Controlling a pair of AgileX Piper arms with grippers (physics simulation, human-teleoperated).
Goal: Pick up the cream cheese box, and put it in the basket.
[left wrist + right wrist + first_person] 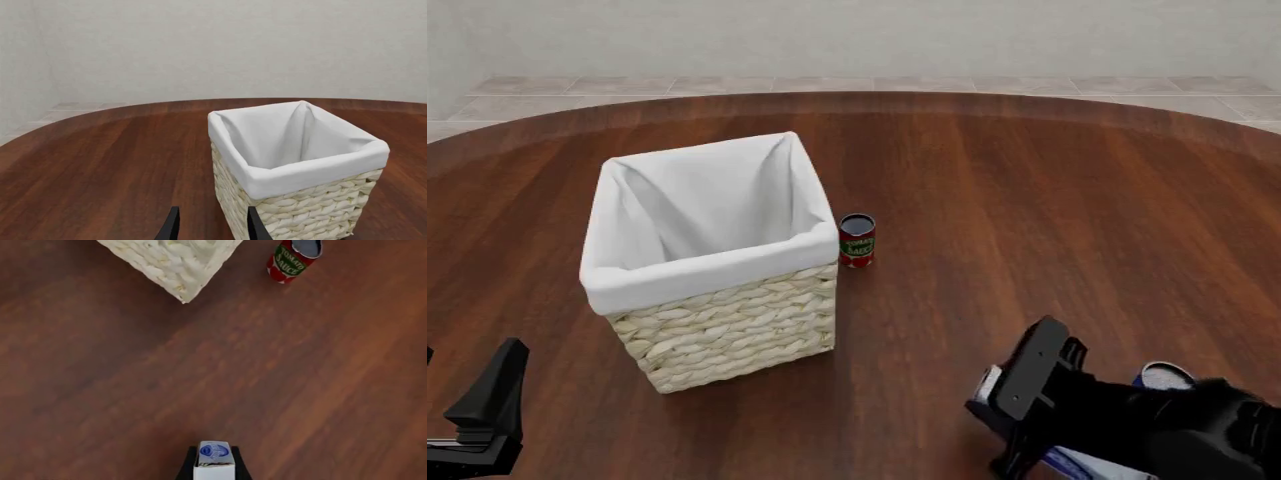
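The cream cheese box [213,458] shows end-on in the right wrist view, pale with a dark blue oval logo. My right gripper [213,465] is shut on it, one black finger on each side, above the wood. In the front view the right gripper [1004,398] is at the near right and only slivers of the box [989,384] show past the arm. The basket [714,262], cream wicker with a white liner, stands left of centre, well apart from the box. My left gripper [212,227] is open and holds nothing, just short of the basket [293,165].
A red tomato sauce can [857,240] stands upright just right of the basket, also seen as the can [293,260]. A blue-topped can [1165,376] is partly hidden behind the right arm. The round dark wooden table [1028,200] ends at a tiled floor beyond.
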